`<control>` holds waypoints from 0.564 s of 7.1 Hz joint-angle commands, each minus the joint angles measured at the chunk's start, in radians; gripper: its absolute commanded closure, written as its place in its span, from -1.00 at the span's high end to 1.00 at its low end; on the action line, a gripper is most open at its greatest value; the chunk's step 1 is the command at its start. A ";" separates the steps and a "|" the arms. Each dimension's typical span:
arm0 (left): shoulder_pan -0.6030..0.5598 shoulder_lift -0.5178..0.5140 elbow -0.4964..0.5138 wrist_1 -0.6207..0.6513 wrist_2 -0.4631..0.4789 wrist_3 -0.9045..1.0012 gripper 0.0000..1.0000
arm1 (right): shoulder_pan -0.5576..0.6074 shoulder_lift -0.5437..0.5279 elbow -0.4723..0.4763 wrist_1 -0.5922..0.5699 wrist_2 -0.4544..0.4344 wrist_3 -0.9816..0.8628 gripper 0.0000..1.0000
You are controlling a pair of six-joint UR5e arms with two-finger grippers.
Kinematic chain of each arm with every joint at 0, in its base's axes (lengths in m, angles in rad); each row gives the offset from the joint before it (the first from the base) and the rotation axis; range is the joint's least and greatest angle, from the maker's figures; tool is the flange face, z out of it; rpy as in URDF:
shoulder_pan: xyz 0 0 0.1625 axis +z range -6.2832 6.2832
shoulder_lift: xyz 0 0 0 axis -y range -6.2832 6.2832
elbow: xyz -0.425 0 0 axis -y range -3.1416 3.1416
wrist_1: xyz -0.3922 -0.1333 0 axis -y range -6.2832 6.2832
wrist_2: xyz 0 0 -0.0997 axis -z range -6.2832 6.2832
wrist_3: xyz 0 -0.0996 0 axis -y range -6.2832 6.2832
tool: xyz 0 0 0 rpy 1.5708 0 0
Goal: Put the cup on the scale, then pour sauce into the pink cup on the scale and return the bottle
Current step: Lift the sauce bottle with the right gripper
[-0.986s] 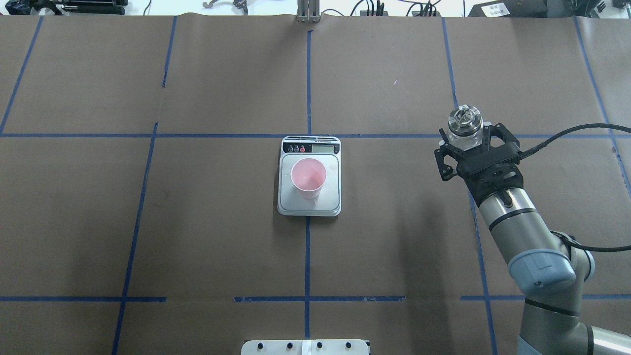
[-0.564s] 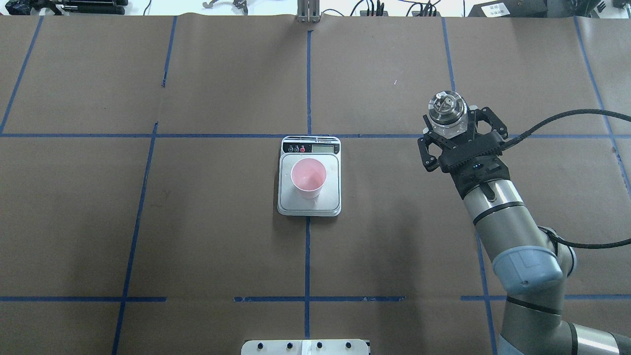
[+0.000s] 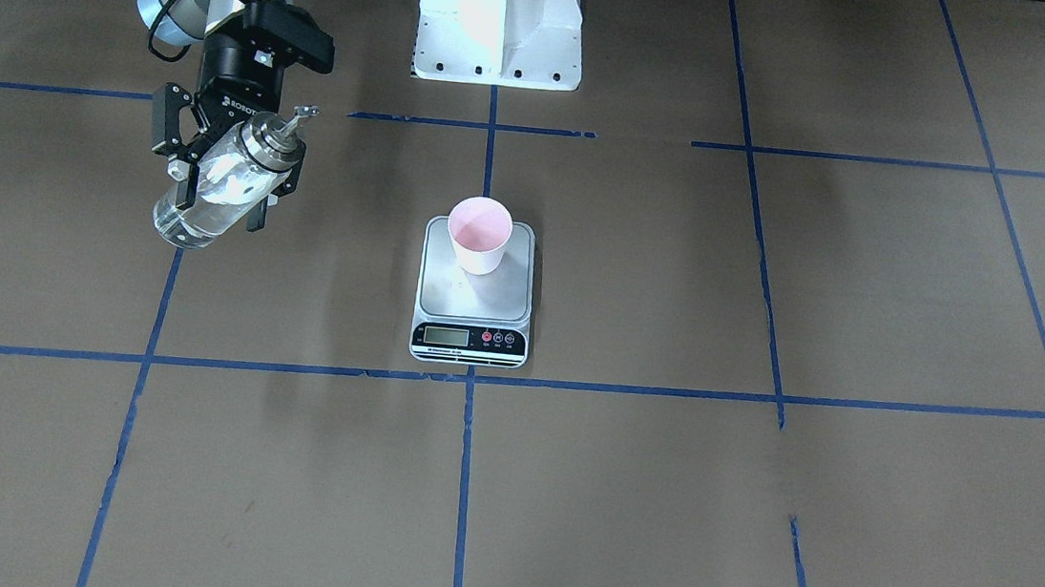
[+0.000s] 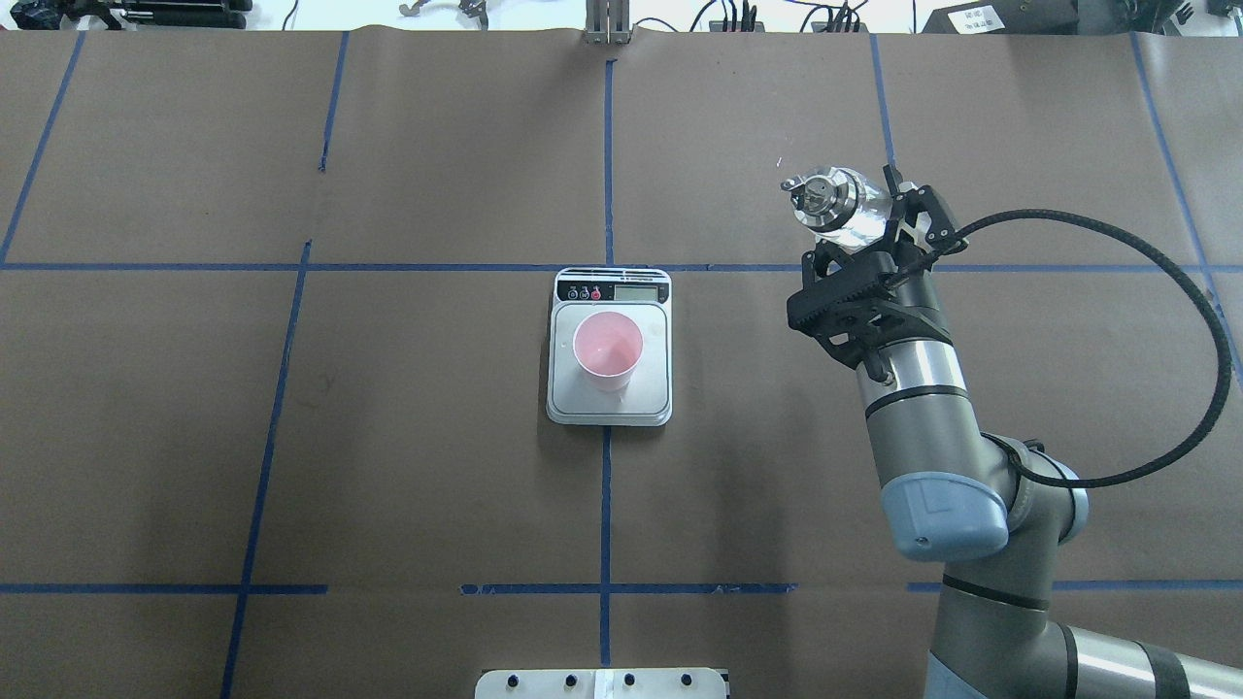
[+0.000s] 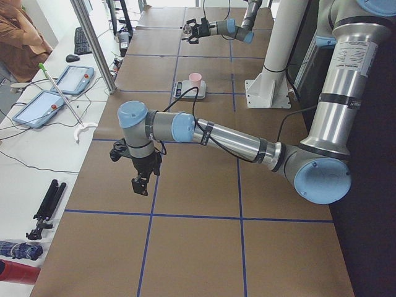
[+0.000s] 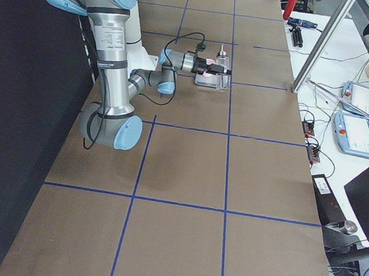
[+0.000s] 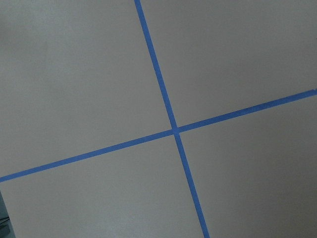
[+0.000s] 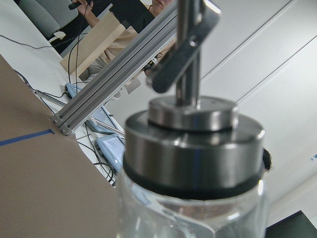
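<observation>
The pink cup (image 4: 607, 350) stands upright on the silver scale (image 4: 651, 393) at the table's middle; it also shows in the front view as cup (image 3: 480, 232) on scale (image 3: 446, 296). My right gripper (image 4: 871, 229) is shut on the glass bottle (image 4: 833, 199), held off the table to the right of the scale. The bottle (image 3: 225, 179) is tilted, its metal spout pointing toward the scale, and clear sauce (image 3: 188, 215) lies in its lower end. The bottle's cap (image 8: 193, 144) fills the right wrist view. My left gripper (image 5: 141, 180) hangs over bare table far from the scale; it is open.
The white robot base (image 3: 501, 13) stands on the near side of the scale. An aluminium post (image 4: 607, 24) rises at the far edge. Blue tape lines grid the brown table. A side bench with tablets (image 5: 52, 93) and a seated person (image 5: 21, 37) lies beyond.
My right arm has swung left and farther from the robot with the bottle. The bottle has tipped from upright to tilted, spout toward the scale. Cup and scale are unmoved.
</observation>
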 commanded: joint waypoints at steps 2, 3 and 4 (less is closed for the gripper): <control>0.000 0.000 0.009 -0.003 0.006 0.003 1.00 | -0.016 0.070 -0.081 -0.121 -0.098 -0.024 -1.00; 0.000 0.000 0.009 -0.003 0.006 0.003 1.00 | -0.025 0.085 -0.115 -0.123 -0.128 -0.074 -1.00; 0.000 0.000 0.007 -0.002 0.006 0.003 1.00 | -0.033 0.083 -0.116 -0.123 -0.138 -0.146 -1.00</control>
